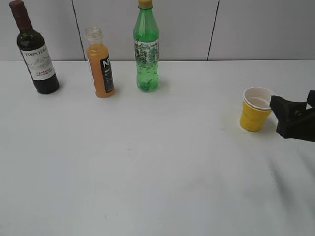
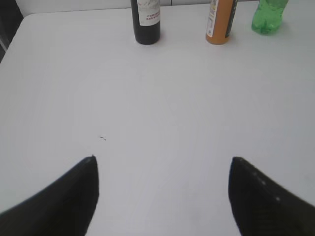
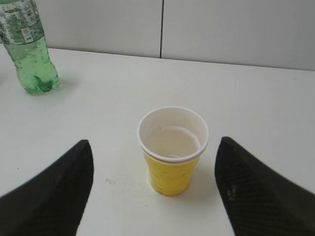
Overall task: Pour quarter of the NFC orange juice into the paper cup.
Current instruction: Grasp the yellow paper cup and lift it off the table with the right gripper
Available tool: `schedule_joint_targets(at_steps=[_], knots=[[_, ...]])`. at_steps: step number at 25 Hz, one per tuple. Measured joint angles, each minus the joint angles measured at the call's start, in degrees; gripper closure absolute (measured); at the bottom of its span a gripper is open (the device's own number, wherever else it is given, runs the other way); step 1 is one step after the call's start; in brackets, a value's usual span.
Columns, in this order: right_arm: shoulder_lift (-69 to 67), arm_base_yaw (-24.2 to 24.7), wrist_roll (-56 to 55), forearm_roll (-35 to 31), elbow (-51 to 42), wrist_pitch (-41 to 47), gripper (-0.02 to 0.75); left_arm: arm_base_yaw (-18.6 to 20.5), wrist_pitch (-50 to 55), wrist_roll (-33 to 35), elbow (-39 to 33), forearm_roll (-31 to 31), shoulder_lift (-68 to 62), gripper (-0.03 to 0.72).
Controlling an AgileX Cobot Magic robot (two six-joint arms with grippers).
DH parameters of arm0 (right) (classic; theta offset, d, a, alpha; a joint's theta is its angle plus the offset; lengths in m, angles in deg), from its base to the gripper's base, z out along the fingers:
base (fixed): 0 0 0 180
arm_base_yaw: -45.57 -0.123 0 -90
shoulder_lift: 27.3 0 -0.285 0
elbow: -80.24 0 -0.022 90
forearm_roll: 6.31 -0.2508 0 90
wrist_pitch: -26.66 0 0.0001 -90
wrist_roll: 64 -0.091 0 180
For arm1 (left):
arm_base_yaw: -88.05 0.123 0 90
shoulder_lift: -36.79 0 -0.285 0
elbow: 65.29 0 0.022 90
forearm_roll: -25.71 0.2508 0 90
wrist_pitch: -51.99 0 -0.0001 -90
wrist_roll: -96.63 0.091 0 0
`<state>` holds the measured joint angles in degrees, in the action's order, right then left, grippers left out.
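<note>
Right wrist view: paper cup (image 3: 173,152) unfilled.

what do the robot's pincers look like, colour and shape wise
Both pincers are black. The left pincer shows two broad, matte fingers tapering to blunt points. The right pincer has the same wedge-shaped fingers, with a faint woven, carbon-fibre-like texture on one finger. From the exterior view the right pincer looks blocky and angular. No cables, markings or labels are visible.

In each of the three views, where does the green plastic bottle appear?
Exterior view: green plastic bottle stands at top centre, right of the orange juice bottle.
Left wrist view: only its base, top right corner.
Right wrist view: top left corner, cut off.
Shared landmark: the white table.
</note>
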<state>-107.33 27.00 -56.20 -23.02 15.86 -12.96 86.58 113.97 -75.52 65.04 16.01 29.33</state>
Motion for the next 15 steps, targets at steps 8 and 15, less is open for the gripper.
schedule_joint_targets(at_steps=[8, 15], knots=[[-16.1, 0.0, -8.2, 1.5, -3.3, -22.3, 0.126, 0.0, 0.1, 0.0, 0.0, 0.1, 0.0, 0.094], [-30.3, 0.0, -10.4, 3.2, -3.0, -29.1, 0.126, 0.0, 0.1, 0.0, 0.0, 0.1, 0.0, 0.095]])
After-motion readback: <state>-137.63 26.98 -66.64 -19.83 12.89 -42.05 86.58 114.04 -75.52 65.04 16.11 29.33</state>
